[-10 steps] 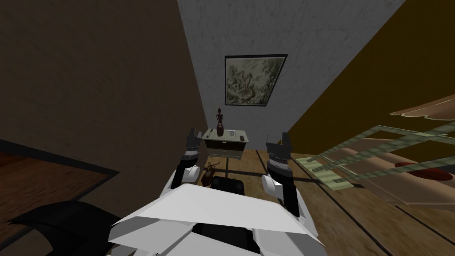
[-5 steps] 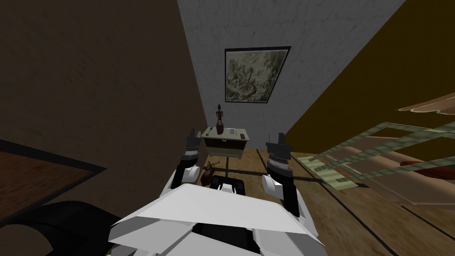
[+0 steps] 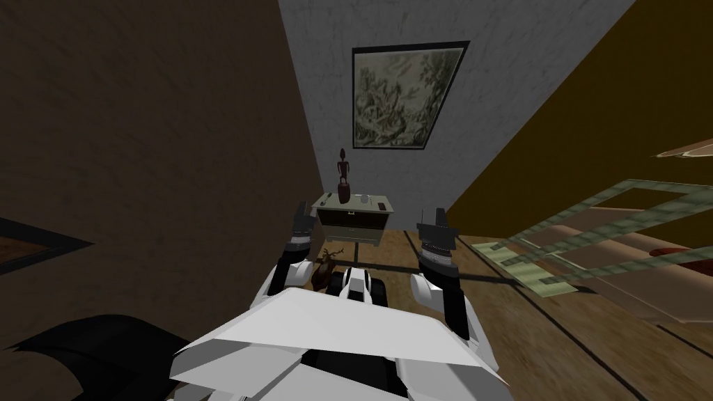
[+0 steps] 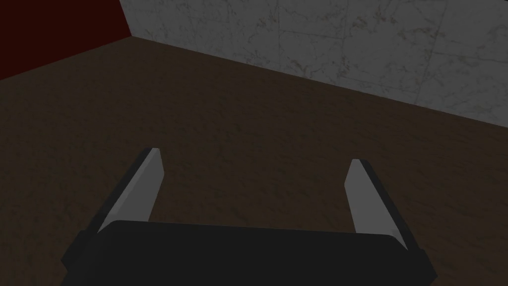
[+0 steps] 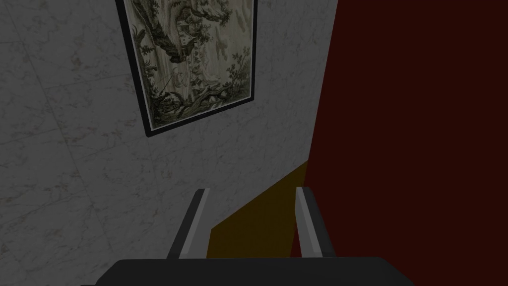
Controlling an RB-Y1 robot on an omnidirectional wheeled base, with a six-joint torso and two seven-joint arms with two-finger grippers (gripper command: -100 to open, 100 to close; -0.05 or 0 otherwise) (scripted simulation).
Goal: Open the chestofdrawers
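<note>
A wood floor (image 3: 557, 327) runs to a grey marbled wall (image 3: 313, 83) bearing a framed picture (image 3: 400, 94). A brown wall is on the left and an ochre one on the right. The chest of drawers (image 3: 351, 226) stands against the grey wall, well ahead of both arms. It is low and pale, and its two drawer fronts look shut. On top are a dark statuette (image 3: 342, 179) and a small cup (image 3: 364, 199). The left gripper (image 4: 255, 161) is spread wide and empty. The right gripper (image 5: 252, 189) is parted less and also empty. Since a second ago I have moved nearer, so the chest and the picture look larger.
</note>
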